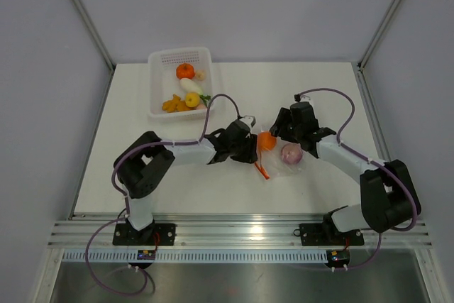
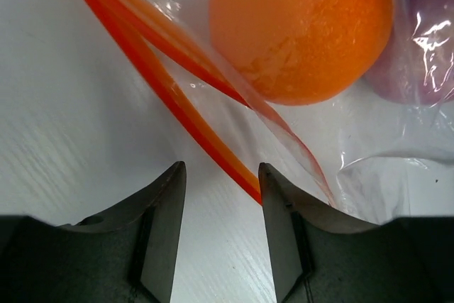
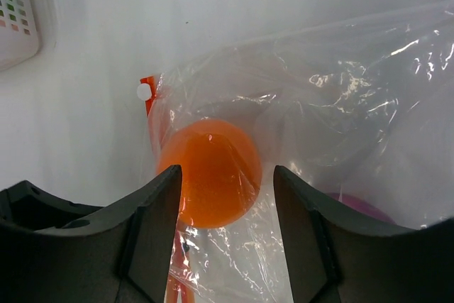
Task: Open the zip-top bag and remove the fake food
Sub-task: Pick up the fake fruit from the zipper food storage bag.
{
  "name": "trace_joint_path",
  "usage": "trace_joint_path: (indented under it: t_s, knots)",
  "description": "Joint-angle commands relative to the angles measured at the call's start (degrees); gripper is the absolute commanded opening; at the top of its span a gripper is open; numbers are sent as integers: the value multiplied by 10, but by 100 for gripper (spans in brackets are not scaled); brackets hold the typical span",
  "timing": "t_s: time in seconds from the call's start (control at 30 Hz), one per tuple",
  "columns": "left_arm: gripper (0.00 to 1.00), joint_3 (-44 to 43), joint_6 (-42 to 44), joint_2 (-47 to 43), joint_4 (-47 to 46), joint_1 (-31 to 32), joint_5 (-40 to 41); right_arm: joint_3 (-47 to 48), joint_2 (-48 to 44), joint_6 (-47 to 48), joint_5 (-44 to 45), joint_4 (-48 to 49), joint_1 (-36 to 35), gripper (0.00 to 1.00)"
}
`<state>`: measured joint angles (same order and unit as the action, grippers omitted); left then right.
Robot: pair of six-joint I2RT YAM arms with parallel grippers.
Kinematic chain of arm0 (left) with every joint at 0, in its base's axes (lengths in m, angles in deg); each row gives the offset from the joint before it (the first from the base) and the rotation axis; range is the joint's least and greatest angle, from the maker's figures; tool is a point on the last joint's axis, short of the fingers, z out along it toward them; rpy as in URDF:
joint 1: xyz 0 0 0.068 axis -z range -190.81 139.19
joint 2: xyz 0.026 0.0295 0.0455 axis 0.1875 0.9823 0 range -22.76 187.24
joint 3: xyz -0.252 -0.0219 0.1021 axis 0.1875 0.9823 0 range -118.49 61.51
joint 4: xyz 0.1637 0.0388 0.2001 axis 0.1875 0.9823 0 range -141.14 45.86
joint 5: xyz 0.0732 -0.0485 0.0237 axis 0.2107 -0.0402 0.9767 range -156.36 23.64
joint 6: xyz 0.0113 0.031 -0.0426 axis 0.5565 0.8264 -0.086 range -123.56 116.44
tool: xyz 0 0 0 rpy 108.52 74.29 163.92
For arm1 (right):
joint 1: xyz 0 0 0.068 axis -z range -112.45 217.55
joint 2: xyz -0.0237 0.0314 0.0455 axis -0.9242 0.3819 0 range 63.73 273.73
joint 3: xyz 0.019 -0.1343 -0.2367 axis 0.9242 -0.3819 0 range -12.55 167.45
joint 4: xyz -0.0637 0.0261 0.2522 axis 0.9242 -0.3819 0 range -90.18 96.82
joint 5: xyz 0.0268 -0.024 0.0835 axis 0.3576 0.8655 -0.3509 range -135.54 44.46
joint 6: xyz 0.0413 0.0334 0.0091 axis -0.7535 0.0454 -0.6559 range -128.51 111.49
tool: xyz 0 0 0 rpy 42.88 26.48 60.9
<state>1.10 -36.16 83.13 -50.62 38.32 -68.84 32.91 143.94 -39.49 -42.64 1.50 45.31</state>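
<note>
Red-orange bag zipper (image 2: 170, 94) gapes before left claw (image 2: 222, 196).

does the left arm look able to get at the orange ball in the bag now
Probably yes: the zipper strips lie parted, the orange ball sits just inside the mouth of the zip-top bag, and the open left gripper faces it. A fold of clear film may lie across it.
</note>
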Motion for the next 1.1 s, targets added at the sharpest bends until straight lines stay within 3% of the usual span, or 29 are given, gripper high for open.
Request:
trace_joint_path:
  t_s: [0.0, 0.37, 1.07]
  knots:
    - [47, -9, 9, 5, -24, 17, 20, 31, 21, 13, -17, 26, -7, 62]
    - [50, 31, 1, -39, -107, 17, -13, 48, 68, 15, -44, 31, -6, 62]
    - [75, -30, 65, -24, -72, 18, 59, 60, 103, 15, -84, 34, -7, 62]
